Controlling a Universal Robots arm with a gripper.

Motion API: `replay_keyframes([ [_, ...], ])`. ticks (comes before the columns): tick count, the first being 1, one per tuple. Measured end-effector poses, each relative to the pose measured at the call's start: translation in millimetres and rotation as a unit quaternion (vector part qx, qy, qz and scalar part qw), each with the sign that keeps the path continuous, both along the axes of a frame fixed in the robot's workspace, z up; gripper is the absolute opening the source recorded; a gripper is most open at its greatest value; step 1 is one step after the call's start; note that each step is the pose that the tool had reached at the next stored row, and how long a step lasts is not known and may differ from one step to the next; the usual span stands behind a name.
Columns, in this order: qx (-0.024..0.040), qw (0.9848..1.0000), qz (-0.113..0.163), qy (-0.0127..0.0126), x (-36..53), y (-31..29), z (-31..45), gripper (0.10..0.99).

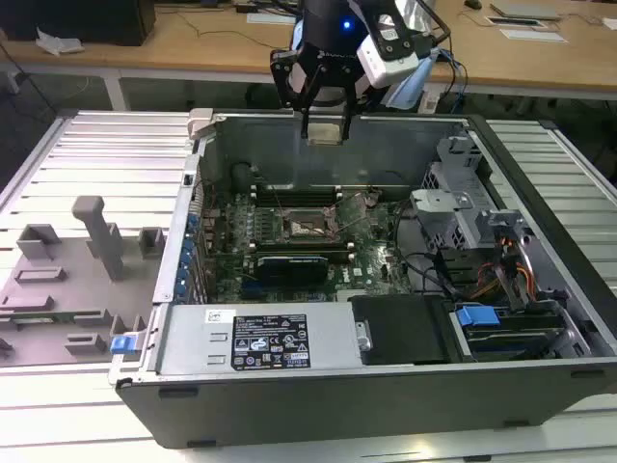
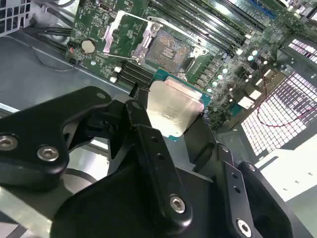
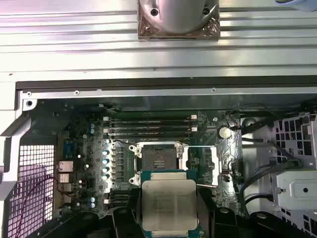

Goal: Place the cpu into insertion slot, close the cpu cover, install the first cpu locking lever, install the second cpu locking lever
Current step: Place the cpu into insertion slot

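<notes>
From the exterior view, the pincer [image 1: 325,123] hangs over the far wall of the open computer case [image 1: 337,410], which sits on a slatted metal worktop [image 1: 96,145]. It is closed on the cpu [image 1: 325,133]. The insertion slot [image 1: 307,227] sits on the motherboard, lower down and nearer this camera, well apart from the chip.

In the second wrist view, the black fingers [image 2: 143,134] clamp the cpu [image 2: 173,106] by opposite edges, metal top showing. Beyond it, the insertion slot [image 2: 171,52] has its dark centre bare. The cpu cover [image 2: 124,32] is swung open towards the coin battery [image 2: 88,46].

In the first wrist view, the cpu [image 3: 169,203] hangs just short of the slot [image 3: 159,158]. Its edges look square with the slot's rim. By my reckoning, only the drop and a short reach across the board separate them.
</notes>
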State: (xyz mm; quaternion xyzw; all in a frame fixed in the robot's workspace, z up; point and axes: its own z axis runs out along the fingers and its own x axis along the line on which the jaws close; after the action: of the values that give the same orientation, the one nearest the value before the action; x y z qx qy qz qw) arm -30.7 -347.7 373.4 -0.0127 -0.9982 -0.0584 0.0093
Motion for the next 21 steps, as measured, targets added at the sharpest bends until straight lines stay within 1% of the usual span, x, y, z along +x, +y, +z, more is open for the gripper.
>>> replay_keyframes([
  [4,0.0015,1.0000,0.000,0.0000,0.0,0.0,-0.1,0.541],
  [8,0.0014,1.0000,0.000,0.0000,-0.3,0.0,-5.9,0.541],
  [11,0.0015,1.0000,0.000,-0.0016,-1.0,0.0,-14.4,0.541],
  [13,0.0014,1.0000,0.000,-0.0024,-2.1,0.0,-24.9,0.541],
  [17,0.0014,1.0000,0.000,-0.0026,-2.7,0.0,-32.1,0.541],
  [19,0.0005,1.0000,-0.008,-0.0026,-2.8,0.0,-34.0,0.541],
  [21,0.0002,0.9994,-0.036,-0.0026,-2.9,0.0,-35.5,0.541],
])
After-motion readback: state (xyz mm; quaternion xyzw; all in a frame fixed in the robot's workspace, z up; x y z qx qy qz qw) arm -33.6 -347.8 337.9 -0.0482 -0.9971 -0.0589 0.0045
